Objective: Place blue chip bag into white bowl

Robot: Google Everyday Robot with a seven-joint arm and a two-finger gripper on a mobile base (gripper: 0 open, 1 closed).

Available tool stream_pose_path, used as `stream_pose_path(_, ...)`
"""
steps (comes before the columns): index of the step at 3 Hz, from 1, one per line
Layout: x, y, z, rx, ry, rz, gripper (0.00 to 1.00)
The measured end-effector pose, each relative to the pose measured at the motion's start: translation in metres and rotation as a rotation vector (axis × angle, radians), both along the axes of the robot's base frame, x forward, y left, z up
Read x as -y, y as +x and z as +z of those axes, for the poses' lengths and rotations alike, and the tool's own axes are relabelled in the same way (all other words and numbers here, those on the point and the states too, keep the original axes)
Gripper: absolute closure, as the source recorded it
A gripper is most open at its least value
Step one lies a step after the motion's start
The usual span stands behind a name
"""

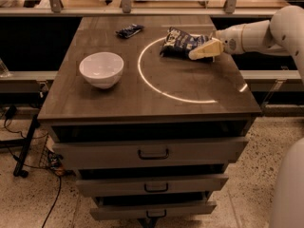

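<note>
The blue chip bag (181, 43) lies on the far right part of the dark wooden cabinet top (142, 91), crinkly navy with white markings. My gripper (198, 54) comes in from the right on a white arm and sits at the bag's right edge, its pale fingers touching or overlapping the bag. The white bowl (101, 69) stands upright and empty on the left part of the top, well apart from the bag and the gripper.
A small flat dark blue wrapper (129, 30) lies near the far edge, left of the bag. A bright ring of light (142, 75) marks the top. Three drawers (153, 154) stand slightly open below. A railing (126, 6) runs behind the cabinet.
</note>
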State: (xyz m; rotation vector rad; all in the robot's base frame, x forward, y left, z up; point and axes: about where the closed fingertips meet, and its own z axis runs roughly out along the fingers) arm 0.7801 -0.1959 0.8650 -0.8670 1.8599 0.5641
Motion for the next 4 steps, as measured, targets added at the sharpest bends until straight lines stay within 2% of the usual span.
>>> stream_pose_path(1,0.003,0.013,-0.013,0.013,-0.025,-0.013,0.18)
stream_pose_path(2,0.010,0.020,-0.021,0.030,-0.054,-0.033,0.49)
stream_pose_path(3,0.015,0.020,-0.021,0.041,-0.064,-0.043,0.72)
stream_pose_path(4,0.005,0.008,0.014,0.108,-0.040,0.002,0.95)
